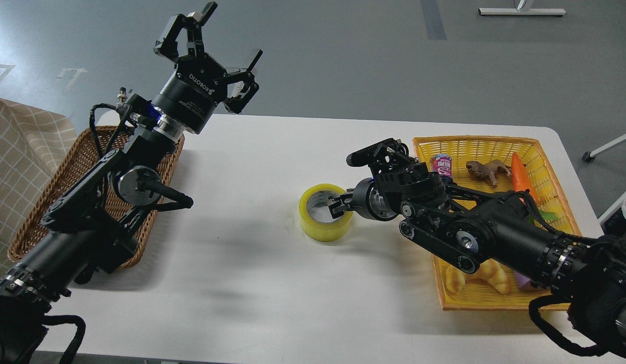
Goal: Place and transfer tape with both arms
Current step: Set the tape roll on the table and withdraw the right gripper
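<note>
Jaws first: right gripper (334, 206) is letting go of the near-right wall of the tape (325, 213), fingers still at the rim from the basket side, one fingertip inside the core. Left gripper (208, 44) is spread wide, holding nothing, raised above the far-left table edge and pointing up and away.

Head view, only view:
- tape: yellow roll, grey-white core, lying flat with the hole up, on the white table (252, 283) around mid-table, a bit right of centre. Bottom looks seated on the surface, shadow tight under it.
- right arm comes in from lower right, crossing over the yellow basket (540, 303). It hides part of the basket contents.
- yellow basket sits at the table's right end, well apart from the tape. Inside: small can (442, 164), brown animal figure (486, 170), carrot (519, 173), croissant (479, 277), a purple item mostly hidden under the arm.
- left arm runs up from lower left over the brown wicker basket (25, 230) at the table's left edge. Its contents can't be made out.
- checked cloth (19, 146) at far left, behind the wicker basket.
</note>
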